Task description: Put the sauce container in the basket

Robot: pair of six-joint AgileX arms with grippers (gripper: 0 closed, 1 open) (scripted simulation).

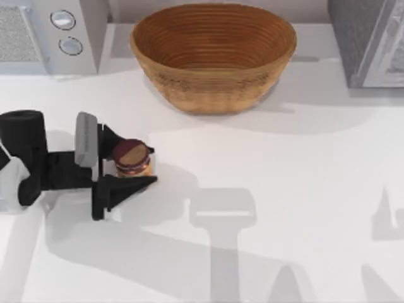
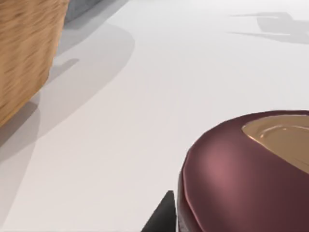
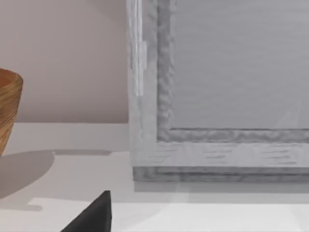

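White counter (image 1: 265, 164) lies under my left hand (image 1: 131, 160), whose two black fingers sit on either side of the sauce jar (image 1: 132, 157), holding it at the left side. From above, the big basket (image 1: 213, 53) is well apart at the back. My left wrist view shows the jar's dark red lid (image 2: 231, 179) up close.

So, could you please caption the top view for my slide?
Left gripper straddles the sauce container on the table, basket waiting behind.

sauce container (image 2: 246, 179): cut off at edge | basket (image 3: 8, 108): sliver | contact: unclear
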